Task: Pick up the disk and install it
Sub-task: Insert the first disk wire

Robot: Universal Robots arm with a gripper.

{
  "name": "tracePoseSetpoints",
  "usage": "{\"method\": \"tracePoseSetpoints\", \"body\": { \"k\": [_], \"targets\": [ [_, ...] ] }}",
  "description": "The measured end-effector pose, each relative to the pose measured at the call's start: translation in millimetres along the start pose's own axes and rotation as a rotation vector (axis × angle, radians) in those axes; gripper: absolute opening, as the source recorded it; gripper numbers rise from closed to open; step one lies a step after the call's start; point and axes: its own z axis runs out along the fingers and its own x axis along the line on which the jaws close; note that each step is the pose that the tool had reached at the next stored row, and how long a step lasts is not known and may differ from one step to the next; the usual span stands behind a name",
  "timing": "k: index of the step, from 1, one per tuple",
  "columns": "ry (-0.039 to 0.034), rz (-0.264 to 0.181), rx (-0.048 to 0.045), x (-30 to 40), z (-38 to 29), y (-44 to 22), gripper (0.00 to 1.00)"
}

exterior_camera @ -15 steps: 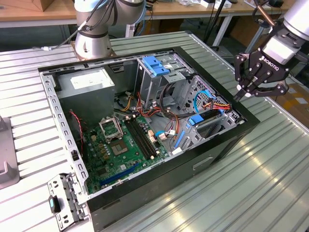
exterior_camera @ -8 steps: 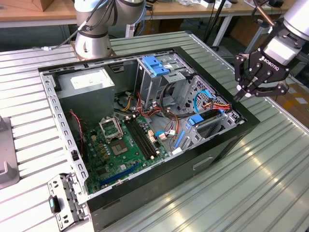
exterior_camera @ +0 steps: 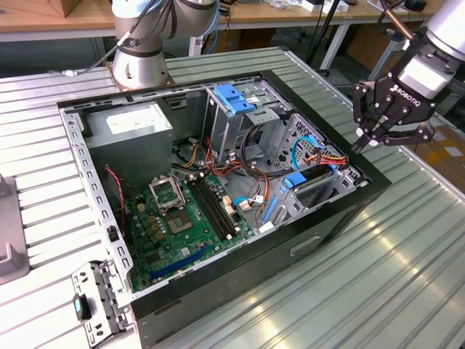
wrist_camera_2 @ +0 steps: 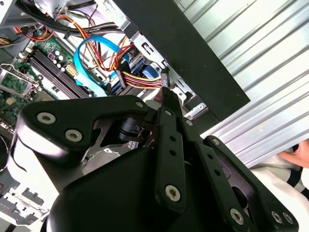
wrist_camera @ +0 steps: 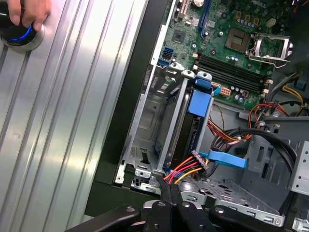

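While the gripper point(exterior_camera: 363, 142) hovers closed and empty above the case corner | disk point(wrist_camera: 193, 126) seated on edge in the drive bay point(wrist_camera: 153, 133), cables point(wrist_camera: 186, 170) attached | step: standing still, disk already in the bay | next: keep fingers shut, stay in place

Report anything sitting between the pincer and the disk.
In the first wrist view, a bundle of coloured wires with its plug lies at the near end of the disk, right by the tips of the pincer. A flat blue cable runs beside it.
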Motion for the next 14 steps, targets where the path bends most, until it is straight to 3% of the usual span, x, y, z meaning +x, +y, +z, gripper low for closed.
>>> {"method": "tracePoseSetpoints", "body": {
  "k": [14],
  "targets": [
    [0.0009, -0.033, -0.0030, 0.0, 0.0, 0.0, 0.10]
  ]
}}
